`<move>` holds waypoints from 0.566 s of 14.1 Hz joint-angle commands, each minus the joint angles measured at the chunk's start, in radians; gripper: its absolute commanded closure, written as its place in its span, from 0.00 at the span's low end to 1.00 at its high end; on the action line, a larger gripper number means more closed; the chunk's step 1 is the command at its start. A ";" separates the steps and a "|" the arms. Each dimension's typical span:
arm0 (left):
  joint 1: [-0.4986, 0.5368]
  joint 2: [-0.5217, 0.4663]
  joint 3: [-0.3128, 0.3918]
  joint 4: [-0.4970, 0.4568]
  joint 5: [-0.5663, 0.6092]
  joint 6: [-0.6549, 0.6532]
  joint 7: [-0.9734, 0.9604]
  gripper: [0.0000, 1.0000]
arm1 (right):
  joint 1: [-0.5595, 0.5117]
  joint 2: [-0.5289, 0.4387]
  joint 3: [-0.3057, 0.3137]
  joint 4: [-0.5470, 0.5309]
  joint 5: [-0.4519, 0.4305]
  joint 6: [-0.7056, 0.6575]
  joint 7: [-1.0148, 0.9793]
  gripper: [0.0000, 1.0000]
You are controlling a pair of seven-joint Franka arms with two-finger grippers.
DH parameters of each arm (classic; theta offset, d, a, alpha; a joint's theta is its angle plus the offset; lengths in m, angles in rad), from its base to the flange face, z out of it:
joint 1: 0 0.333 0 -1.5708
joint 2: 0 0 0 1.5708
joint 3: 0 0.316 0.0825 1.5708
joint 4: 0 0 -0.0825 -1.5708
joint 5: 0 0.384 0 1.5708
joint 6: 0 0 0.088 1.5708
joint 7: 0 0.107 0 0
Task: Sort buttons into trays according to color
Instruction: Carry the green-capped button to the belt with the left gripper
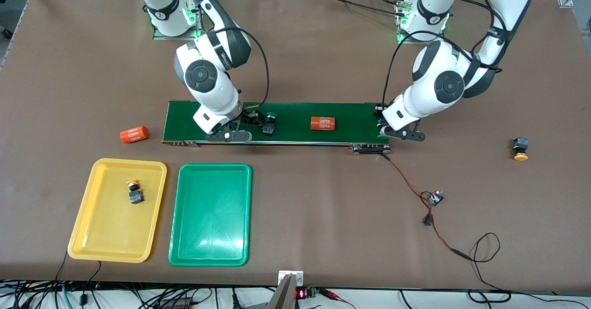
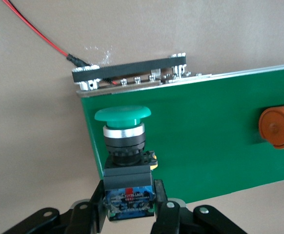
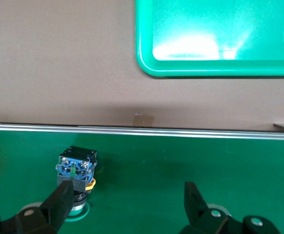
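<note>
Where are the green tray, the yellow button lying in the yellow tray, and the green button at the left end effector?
green tray [image 1: 210, 214], front view, bare floor.
yellow button [image 1: 134, 192], front view, black body.
green button [image 2: 123, 114], left wrist view, green cap.

Desk [image 1: 323, 216]: flat brown.
Conveyor belt [image 1: 295, 115]: dark green, silver edge rail.
On the belt: orange cylinder [image 1: 322, 124] with white "4680" print; push-button [image 1: 269, 124] with green cap, black body.
At the belt's end toward the left arm: second push-button [image 2: 126, 161], green mushroom cap, silver collar, black body, blue-and-red label.
Off the belt's end toward the right arm: another orange cylinder [image 1: 134, 134], same print.
Near the belt: yellow tray [image 1: 87, 226] holding a yellow-orange-capped, black-bodied button [image 1: 135, 192]; green tray [image 1: 184, 235], glossy with white glare.
Loose button [image 1: 520, 148]: yellow-orange cap, black body.
Wire [image 1: 406, 179]: red and black.
</note>
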 commanded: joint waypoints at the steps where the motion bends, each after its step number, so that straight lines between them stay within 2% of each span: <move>1: -0.006 -0.052 0.001 -0.066 -0.023 0.050 -0.001 1.00 | 0.011 -0.070 -0.007 -0.100 -0.007 0.059 -0.023 0.00; 8: -0.012 -0.046 -0.009 -0.119 -0.023 0.149 0.006 1.00 | 0.015 -0.048 -0.007 -0.103 -0.001 0.071 -0.006 0.00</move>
